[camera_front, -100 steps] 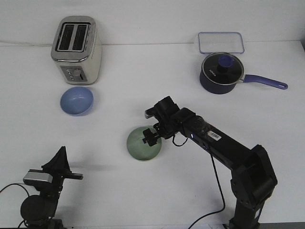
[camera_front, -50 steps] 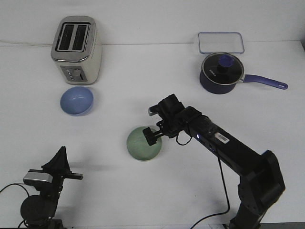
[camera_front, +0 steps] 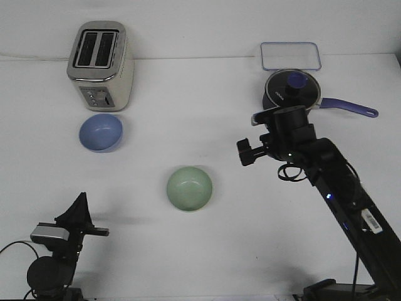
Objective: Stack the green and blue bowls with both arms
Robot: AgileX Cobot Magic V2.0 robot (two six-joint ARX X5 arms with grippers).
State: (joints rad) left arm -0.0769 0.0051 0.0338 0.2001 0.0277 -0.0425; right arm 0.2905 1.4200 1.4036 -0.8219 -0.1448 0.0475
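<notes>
The pale green bowl (camera_front: 189,188) sits upright and empty on the white table, near the middle. The light blue bowl (camera_front: 101,132) sits upright at the left, just in front of the toaster. My right gripper (camera_front: 244,152) hangs in the air to the right of the green bowl, well clear of it, holding nothing, with its jaws apart. My left gripper (camera_front: 79,210) rests at the near left edge with its fingers meeting in a point, far from both bowls.
A silver toaster (camera_front: 100,66) stands at the back left. A dark blue lidded saucepan (camera_front: 292,95) with a long handle stands at the back right, close behind my right arm. A clear tray (camera_front: 291,55) lies behind it.
My right gripper was at the green bowl's right rim. It has let go, risen and swung right towards the saucepan. The green bowl stays on the table. The left arm has not moved.
</notes>
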